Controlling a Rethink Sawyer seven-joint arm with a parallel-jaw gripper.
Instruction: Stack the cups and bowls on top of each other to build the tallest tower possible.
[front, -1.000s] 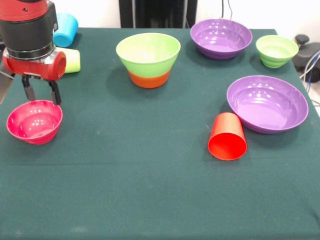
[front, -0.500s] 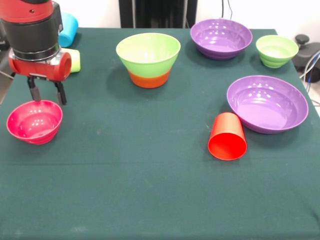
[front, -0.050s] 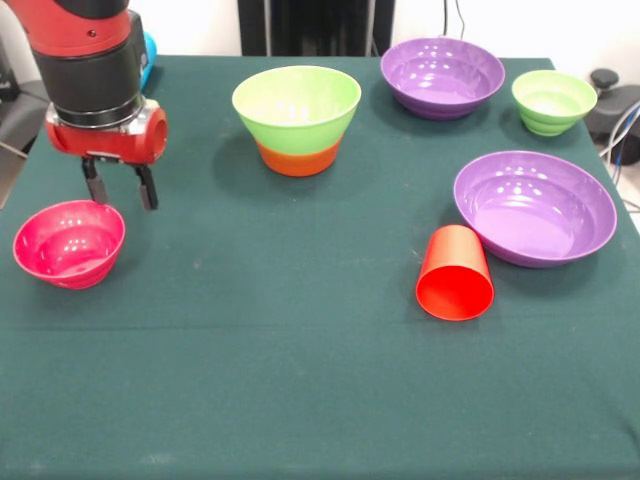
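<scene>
My gripper (front, -0.050s: 120, 193) hangs open and empty just above the table, right beside the far rim of the pink bowl (front, -0.050s: 69, 243) at the left edge. The tower (front, -0.050s: 297, 119), a large lime-green bowl nested in an orange one, stands at the back centre. A red cup (front, -0.050s: 455, 272) lies on its side, mouth toward the camera, touching the nearer purple bowl (front, -0.050s: 535, 207). A second purple bowl (front, -0.050s: 442, 76) and a small green bowl (front, -0.050s: 553, 101) sit at the back right. A sliver of the blue cup (front, -0.050s: 149, 52) shows behind the arm.
The arm's red and black body (front, -0.050s: 95, 80) covers the table's back left corner. Dark equipment and cables (front, -0.050s: 615, 105) sit off the table's right edge.
The gripper has moved right, away from above the pink bowl's rim. The arm now hides the lime-green cup and most of the blue one.
</scene>
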